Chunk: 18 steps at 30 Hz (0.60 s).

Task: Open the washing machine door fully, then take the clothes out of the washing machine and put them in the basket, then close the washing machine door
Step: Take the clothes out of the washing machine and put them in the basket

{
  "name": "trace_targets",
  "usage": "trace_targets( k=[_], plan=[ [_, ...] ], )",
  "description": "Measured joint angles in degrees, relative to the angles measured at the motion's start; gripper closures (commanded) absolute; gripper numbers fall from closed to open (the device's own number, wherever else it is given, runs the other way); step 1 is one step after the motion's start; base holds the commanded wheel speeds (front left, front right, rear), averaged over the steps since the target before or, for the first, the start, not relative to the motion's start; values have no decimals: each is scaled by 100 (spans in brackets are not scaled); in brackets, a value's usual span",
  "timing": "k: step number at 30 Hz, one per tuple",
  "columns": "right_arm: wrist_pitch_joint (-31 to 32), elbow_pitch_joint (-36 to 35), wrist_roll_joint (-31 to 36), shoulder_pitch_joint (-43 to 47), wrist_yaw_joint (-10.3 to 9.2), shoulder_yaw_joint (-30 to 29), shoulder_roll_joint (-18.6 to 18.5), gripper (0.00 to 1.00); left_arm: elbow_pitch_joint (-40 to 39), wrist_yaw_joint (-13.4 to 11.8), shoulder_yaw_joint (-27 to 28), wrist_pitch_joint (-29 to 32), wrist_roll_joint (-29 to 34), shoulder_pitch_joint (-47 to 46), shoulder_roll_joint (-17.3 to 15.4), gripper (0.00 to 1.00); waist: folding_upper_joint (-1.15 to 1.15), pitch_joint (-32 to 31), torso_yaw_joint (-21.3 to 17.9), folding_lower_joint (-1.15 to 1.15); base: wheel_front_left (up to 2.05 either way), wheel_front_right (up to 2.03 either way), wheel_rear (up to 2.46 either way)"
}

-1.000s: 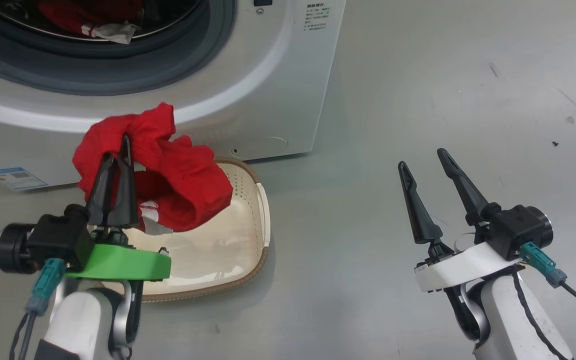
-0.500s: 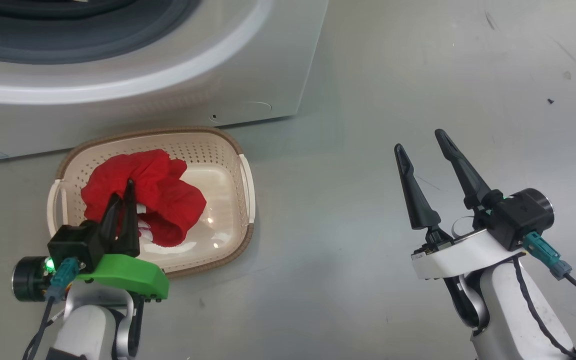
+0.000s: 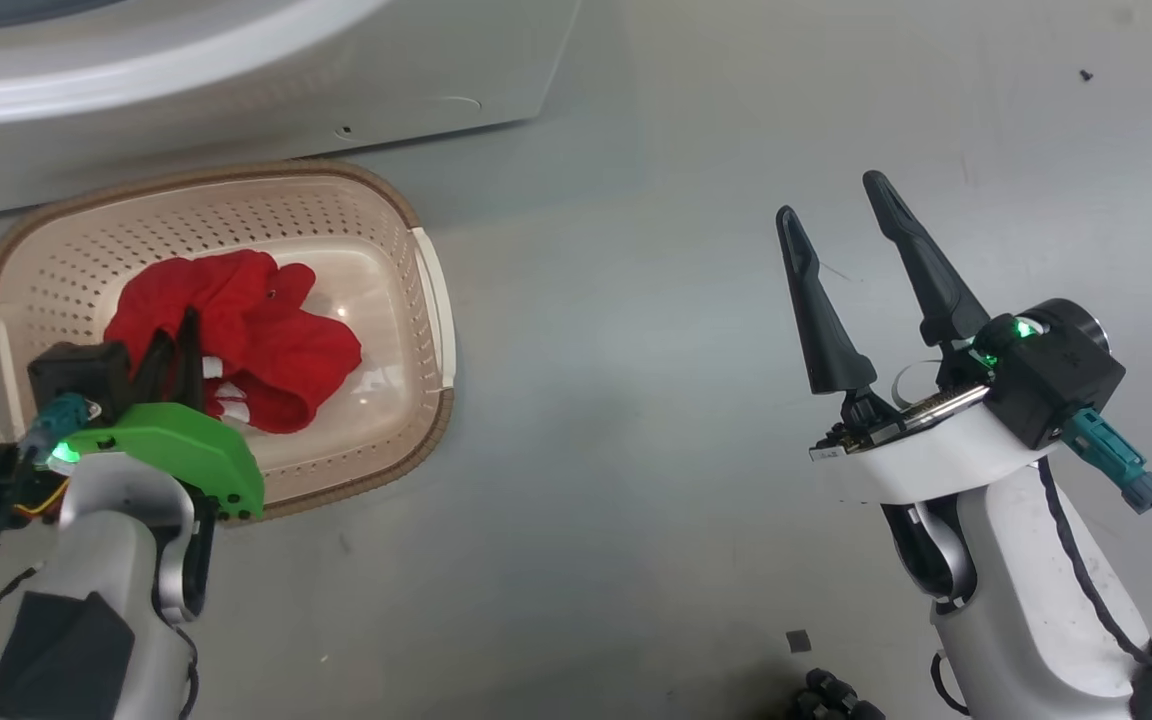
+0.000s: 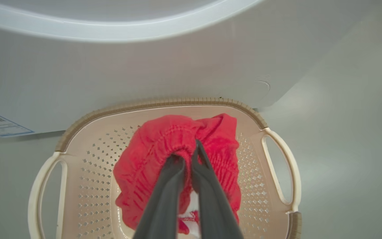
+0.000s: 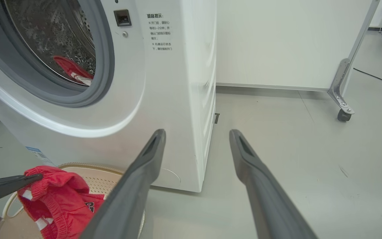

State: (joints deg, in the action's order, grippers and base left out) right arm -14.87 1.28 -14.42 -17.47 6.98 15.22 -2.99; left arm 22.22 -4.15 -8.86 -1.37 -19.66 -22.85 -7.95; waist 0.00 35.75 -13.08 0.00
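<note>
Head view: the left gripper is clamped shut on the red clothes, right over the basket, which sits on the floor just in front of the washing machine. The right gripper hangs well off to the side with its fingers spread wide and nothing in them.

Left wrist view: the left gripper pinches a fold near the top of the clothes, and the bundle sits inside the basket's rim, roughly centred.

Right wrist view: the clothes dangle from the left finger into the basket. I can't tell if the bottom touches the basket floor. The right gripper is open and empty. There's also another red piece lying in the drum.

So I'd say this is the drop-off. My take: go a touch lower, open fully, then lift straight up so the fabric doesn't snag a finger and get dragged over the rim. Then go back for the piece in the drum.
</note>
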Motion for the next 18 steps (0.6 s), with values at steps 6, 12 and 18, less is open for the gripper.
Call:
trace_targets(
  k=[6, 12, 18],
  plan=[
    [0, -35, -104, -179, 0, 16, 1, 0, 593, 48, 215, 132, -169, -424, -43, 100, 0, 373, -207, 0, 0, 0, 0],
    [0, -35, -203, -244, 0, 16, 8, 0, 1212, 92, 308, 211, -253, -753, -65, 100, 0, 642, -376, 0, 0, 0, 0],
    [0, -22, -266, -349, 0, 33, 14, 0, 1691, 102, 343, 241, -336, -1023, -62, 100, 0, 753, -461, 0, 0, 0, 0]
  ],
)
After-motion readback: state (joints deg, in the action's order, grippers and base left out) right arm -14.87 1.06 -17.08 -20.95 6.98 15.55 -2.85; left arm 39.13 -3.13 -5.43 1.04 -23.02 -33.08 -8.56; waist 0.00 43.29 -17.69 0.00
